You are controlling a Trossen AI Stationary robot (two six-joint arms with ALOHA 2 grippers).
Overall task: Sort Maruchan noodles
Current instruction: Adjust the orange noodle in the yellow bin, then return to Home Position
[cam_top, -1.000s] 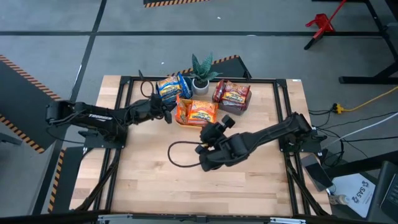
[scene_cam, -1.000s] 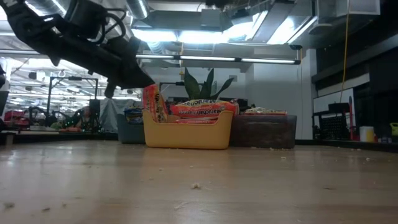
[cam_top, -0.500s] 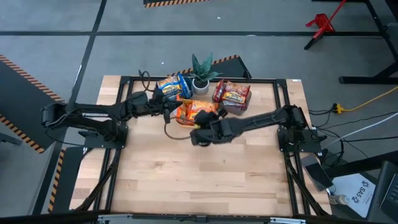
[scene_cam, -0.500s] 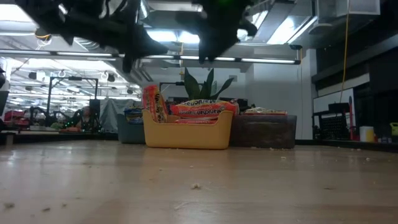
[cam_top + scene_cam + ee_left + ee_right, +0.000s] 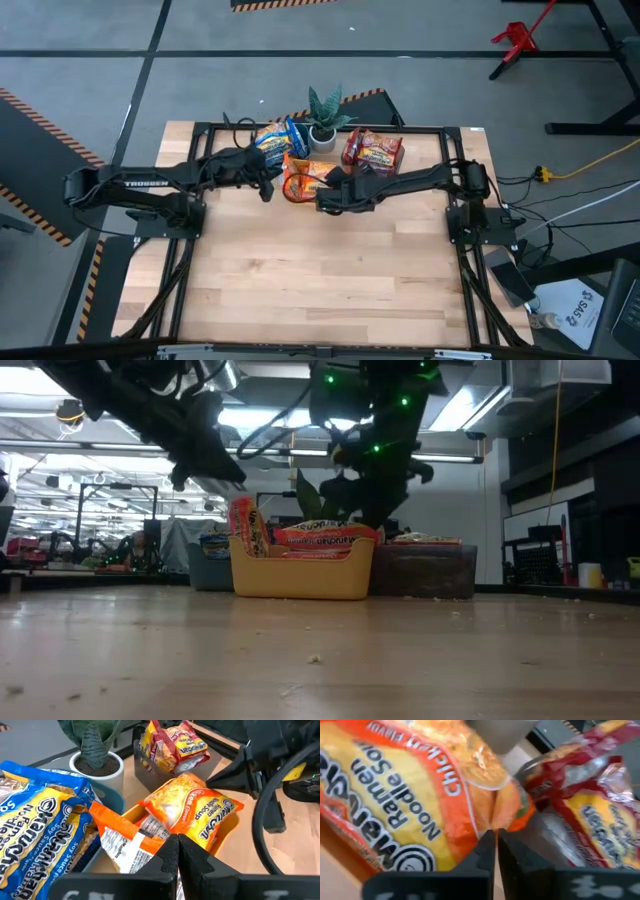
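Orange Maruchan packets (image 5: 315, 180) fill the orange bin (image 5: 300, 575) at the table's far middle. Yellow-and-blue packets (image 5: 275, 140) lie in the teal bin (image 5: 205, 568) to its left. Red-and-white packets (image 5: 373, 152) lie in the grey bin (image 5: 425, 572) to its right. My left gripper (image 5: 264, 190) hangs shut above the orange bin's left end (image 5: 177, 845) and holds nothing. My right gripper (image 5: 325, 198) is shut and stands close over the top orange packet (image 5: 410, 805), beside the red packets (image 5: 600, 815). My right gripper (image 5: 496, 842) comes down with shut fingers at the right edge of the top orange packet (image 5: 495, 815) in the orange bin. Whether the fingertips touch its wrapper I cannot tell.
A potted plant (image 5: 323, 115) stands behind the bins at the far edge. The three bins sit side by side. A black frame rail (image 5: 455, 170) runs around the wooden table top (image 5: 320, 290), whose near half is bare wood.
My right gripper has travelled from the middle of the table toward the far edge and now stands at the orange bin. Its fingers have closed. My left gripper has stayed near the left end of the orange bin. The packets have not moved.
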